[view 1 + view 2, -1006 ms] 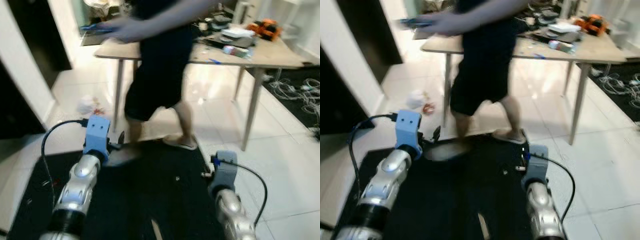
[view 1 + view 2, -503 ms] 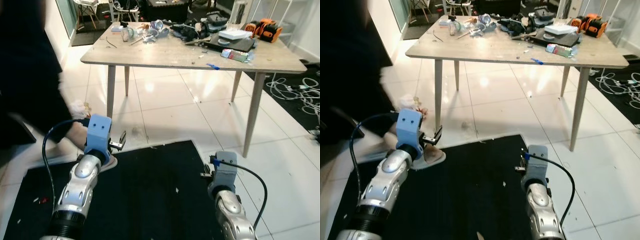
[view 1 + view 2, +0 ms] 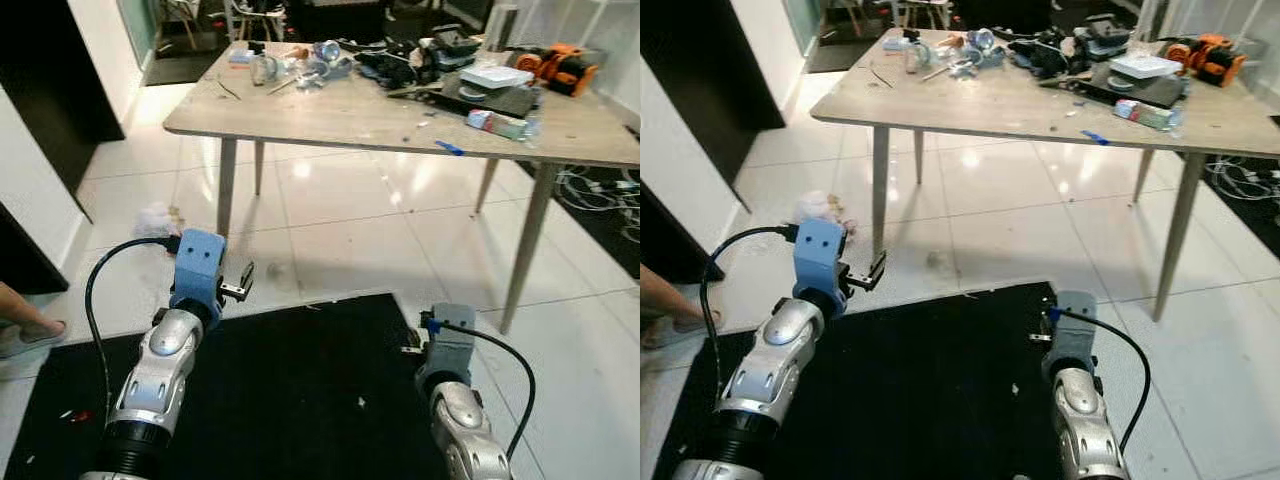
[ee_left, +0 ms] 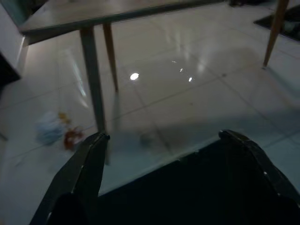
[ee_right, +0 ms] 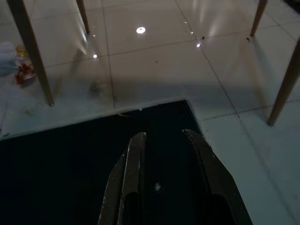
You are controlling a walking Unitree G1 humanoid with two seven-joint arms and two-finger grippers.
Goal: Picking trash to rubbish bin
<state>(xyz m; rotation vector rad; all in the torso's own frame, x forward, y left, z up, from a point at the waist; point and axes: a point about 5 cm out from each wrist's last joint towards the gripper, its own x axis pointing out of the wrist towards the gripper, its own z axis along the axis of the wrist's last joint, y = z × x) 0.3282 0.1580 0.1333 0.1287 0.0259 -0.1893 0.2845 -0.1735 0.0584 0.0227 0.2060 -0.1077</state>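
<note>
Nothing is being carried yet — the left hand [image 4: 159, 154] is gaping wide, the right hand [image 5: 164, 154] narrow, both empty; the trash [image 3: 820, 207] is lying at eleven o'clock beside the worktop [image 3: 1040, 105] leg.

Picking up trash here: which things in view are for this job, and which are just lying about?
For the job:
- crumpled trash on the floor tiles by the table leg
- left gripper, open
- right gripper

Lying about:
- wooden table and its clutter
- black mat
- cables
- person's foot
</note>
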